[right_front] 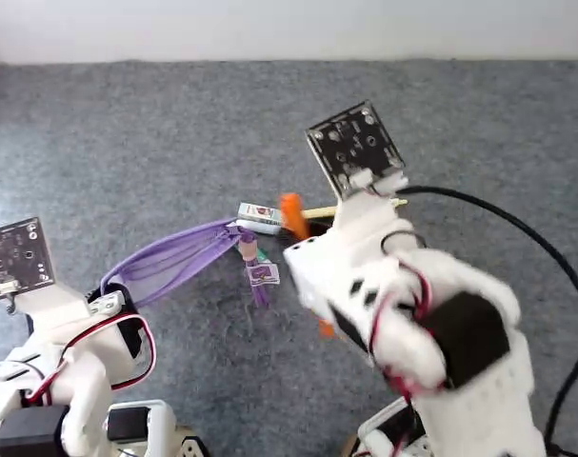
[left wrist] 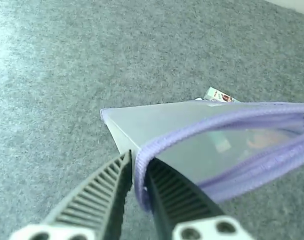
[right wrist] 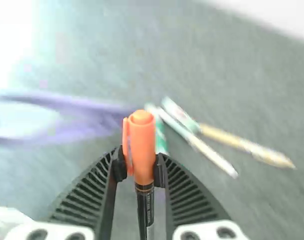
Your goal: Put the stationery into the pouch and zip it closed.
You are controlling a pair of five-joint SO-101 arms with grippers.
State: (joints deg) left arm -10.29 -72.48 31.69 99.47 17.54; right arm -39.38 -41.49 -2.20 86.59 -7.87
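Grey felt table (right_front: 174, 124) carries the purple pouch (right_front: 174, 259), its 8 o'clock corner clamped in the left pincer (left wrist: 137, 162). The right pincer (right wrist: 140, 160) grips an orange-capped marker (right wrist: 140, 137); loose pens (right wrist: 202, 148) lie at the pouch's 3 o'clock. A slack mouth could deflect the marker.

Nothing legible in any view.
- Small white packet (right_front: 258, 215) by the pouch (right_front: 169, 262) mouth: printed label with red and dark patches, too small to read.
- Tag (right_front: 263, 274) near the zip end: purple-and-white print, unreadable.
- Two pens (right wrist: 182, 116) on the surface (right_front: 155, 133): one yellow barrel, one white, blurred.
- Orange marker (right wrist: 140, 145): no print I can make out.
- Boards (right_front: 357, 148) on the arms: markings too small to read.
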